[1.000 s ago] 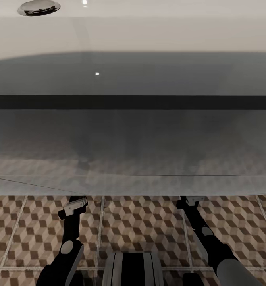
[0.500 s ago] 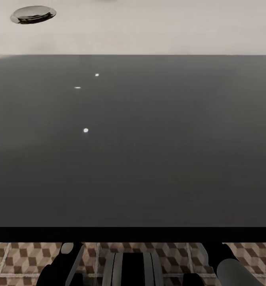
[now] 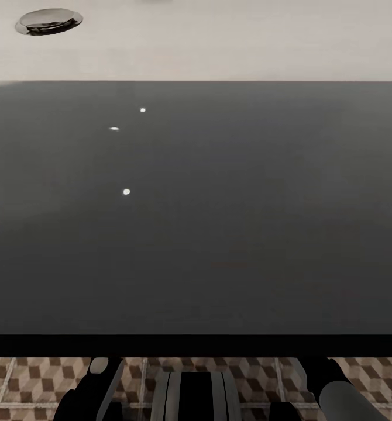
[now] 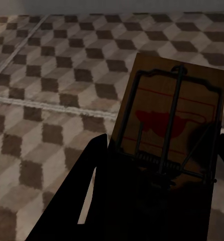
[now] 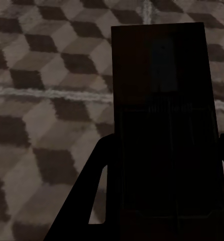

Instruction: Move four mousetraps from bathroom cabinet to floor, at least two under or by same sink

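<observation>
Left claw [image 4: 157, 201]: closed upon a mousetrap [image 4: 175, 118], spring bar and red patch uppermost, the board held over the cube-patterned bathroom floor [image 4: 46, 75]. Right claw [image 5: 162, 201]: closed upon a second mousetrap [image 5: 159, 75], shown in deep shadow with little detail, likewise carried above the tiles near a pale grout line. Whether either board touches the floor cannot be told. In the head view, the grey upper surface of the sink [image 3: 196, 204] spans most of the field, with a dark band at its near edge, a white basin top and a metal drain [image 3: 48, 20] beyond; both arms pass beneath it. Step judged in hand: placement of two traps under the sink. The next move calls for lowering each board flat onto the tiles, then parting the fingers without tipping it
</observation>
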Motion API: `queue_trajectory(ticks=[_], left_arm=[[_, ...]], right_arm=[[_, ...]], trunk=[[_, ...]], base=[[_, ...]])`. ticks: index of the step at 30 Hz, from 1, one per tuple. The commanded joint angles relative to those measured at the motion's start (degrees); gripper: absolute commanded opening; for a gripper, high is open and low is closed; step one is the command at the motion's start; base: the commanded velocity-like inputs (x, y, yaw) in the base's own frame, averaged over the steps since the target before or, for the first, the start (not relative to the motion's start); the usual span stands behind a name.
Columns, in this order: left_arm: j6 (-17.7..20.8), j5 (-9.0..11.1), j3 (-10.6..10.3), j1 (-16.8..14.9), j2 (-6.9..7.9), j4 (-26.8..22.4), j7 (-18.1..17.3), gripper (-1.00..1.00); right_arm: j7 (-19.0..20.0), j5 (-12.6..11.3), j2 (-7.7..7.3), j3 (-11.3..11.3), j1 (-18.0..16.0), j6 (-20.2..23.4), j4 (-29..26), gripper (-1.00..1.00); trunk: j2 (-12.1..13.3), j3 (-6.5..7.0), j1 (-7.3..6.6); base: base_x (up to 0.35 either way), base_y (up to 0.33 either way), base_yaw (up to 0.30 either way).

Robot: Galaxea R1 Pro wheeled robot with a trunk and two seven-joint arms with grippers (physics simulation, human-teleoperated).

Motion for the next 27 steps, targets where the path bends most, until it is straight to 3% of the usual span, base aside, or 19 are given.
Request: queue_trajectory(ticks=[1, 15, 27], left_arm=[[0.0, -0.4, -0.1, 0.0, 0.01, 0.0, 0.5, -1.00], [0.0, -0.2, -0.1, 0.0, 0.01, 0.0, 0.5, -1.00], [0.0, -0.2, -0.1, 0.0, 0.01, 0.0, 0.5, -1.00]], right_arm=[[0.4, -0.3, -0.02, 0.0, 0.0, -0.2, 0.0, -1.00], [0.4, -0.3, -0.02, 0.0, 0.0, -0.2, 0.0, -1.00], [0.4, -0.3, -0.02, 0.0, 0.0, -0.2, 0.0, -1.00]], trunk=[[0.0, -0.03, -0.01], [0.0, -0.03, -0.01], [0.0, -0.03, -0.01]], base=[[0.000, 0.000, 0.000], [-0.099, 0.000, 0.000], [-0.012, 0.000, 0.000]])
